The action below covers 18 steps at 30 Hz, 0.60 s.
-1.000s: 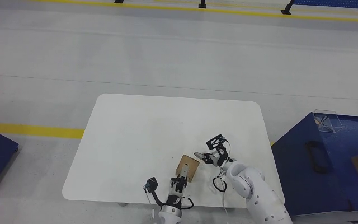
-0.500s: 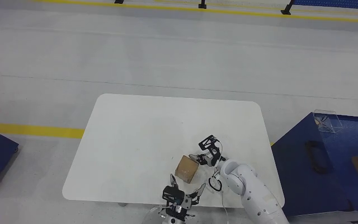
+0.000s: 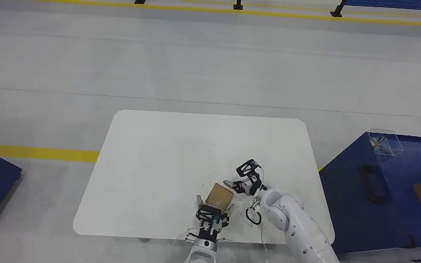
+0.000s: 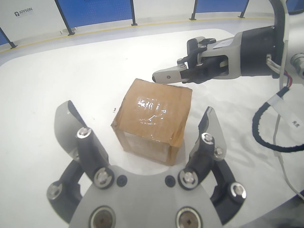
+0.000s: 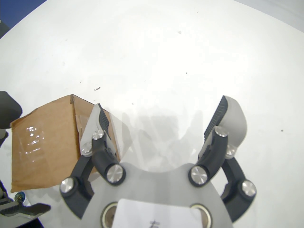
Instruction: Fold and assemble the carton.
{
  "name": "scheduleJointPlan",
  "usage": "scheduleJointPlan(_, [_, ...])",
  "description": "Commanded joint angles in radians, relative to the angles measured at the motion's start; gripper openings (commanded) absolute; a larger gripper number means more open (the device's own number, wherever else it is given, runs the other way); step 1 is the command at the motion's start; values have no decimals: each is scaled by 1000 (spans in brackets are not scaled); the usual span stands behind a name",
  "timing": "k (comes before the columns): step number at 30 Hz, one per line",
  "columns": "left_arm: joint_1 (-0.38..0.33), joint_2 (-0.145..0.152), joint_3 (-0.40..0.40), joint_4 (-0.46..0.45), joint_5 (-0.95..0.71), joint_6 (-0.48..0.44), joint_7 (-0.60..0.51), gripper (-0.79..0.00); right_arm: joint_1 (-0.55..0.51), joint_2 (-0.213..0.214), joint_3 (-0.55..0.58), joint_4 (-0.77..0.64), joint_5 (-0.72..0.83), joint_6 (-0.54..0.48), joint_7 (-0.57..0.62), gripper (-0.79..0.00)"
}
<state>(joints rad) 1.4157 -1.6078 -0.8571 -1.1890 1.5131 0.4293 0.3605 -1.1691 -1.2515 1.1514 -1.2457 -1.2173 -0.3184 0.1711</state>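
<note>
table (image 3: 164,151): white, rounded corners
yellow line (image 3: 46,154): on floor, 9 o'clock of table
blue box (image 3: 368,217): 4 o'clock of table

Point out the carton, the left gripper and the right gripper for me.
carton (image 5: 45,143), right wrist view, its taped brown face.
left gripper (image 4: 137,109), left wrist view, midway between its fingertips.
right gripper (image 5: 162,103), right wrist view, midway between its fingertips.

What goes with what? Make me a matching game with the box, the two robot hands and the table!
Things:
1. carton
2. left gripper
3. right gripper
4. table

Colour or state:
A. white
B. open over bare table, just beside the carton
C. brown
D. open, with the carton straight in front of it

Pairs: 1-C, 2-D, 3-B, 4-A
</note>
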Motion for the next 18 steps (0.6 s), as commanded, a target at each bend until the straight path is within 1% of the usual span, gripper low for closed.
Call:
scheduleJointPlan(1, [-4,-2,4,2,2,-2,-7,-348,-2,1,6,2,3,-2,0,0])
scheduleJointPlan(2, [-6,-3,5,4,5,-1,-12,-397,-3,2,9,2,4,-2,0,0])
scheduleJointPlan(4, [-9,-5,7,6,5,-2,-25,-406,-5,3,13,2,6,-4,0,0])
scheduleJointPlan(6, [-10,-7,8,-1,-18,-20,-39,-443,-7,4,18,1,9,-4,0,0])
scheduleJointPlan(10, [-5,-9,0,-9,-42,-31,-42,-616,-12,5,27,1,17,-8,1,0])
scheduleJointPlan(12, [1,-12,-3,-23,-73,-36,-53,-782,-16,7,32,-2,17,-8,0,0])
scheduleJointPlan(16, [26,-15,-8,-71,-134,-67,-23,-785,-31,12,68,-22,40,0,-40,0])
scheduleJointPlan(18, [50,-18,-21,-120,-234,-105,-3,-785,-45,17,108,-40,77,6,-68,0])
